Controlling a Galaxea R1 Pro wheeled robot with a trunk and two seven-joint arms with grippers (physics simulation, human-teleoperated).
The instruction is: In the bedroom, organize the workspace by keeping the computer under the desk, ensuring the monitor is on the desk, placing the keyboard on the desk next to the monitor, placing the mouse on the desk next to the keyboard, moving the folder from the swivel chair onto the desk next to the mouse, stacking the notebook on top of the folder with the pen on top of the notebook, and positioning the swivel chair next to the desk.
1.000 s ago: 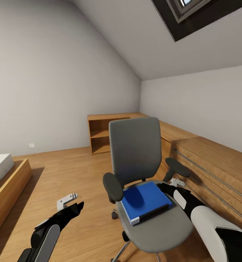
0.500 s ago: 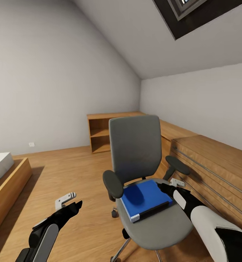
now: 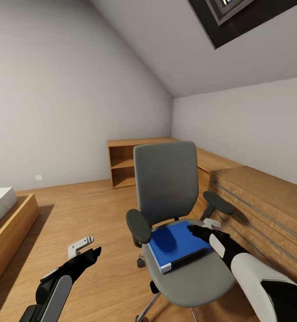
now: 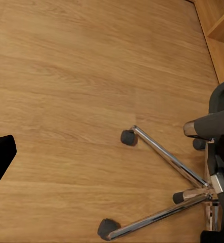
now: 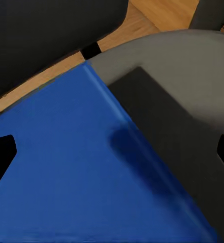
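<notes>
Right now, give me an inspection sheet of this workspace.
Surface: grey padded seat of the swivel chair, on wood plank floor.
Job's things: flat blue folder lying on the seat.
Clutter: nothing seen.
Grippers: right gripper over the folder's far corner, fingers apart, not holding it; left gripper over bare floor, state unclear.
Cables: nothing seen.
Surroundings: open wooden shelf unit, slatted wooden cabinet, bed corner.

Head cam is looking forward-down at the swivel chair [image 3: 180,214]; left wrist is facing its base over the floor [image 4: 66,76]; right wrist is viewing its seat close-up.
</notes>
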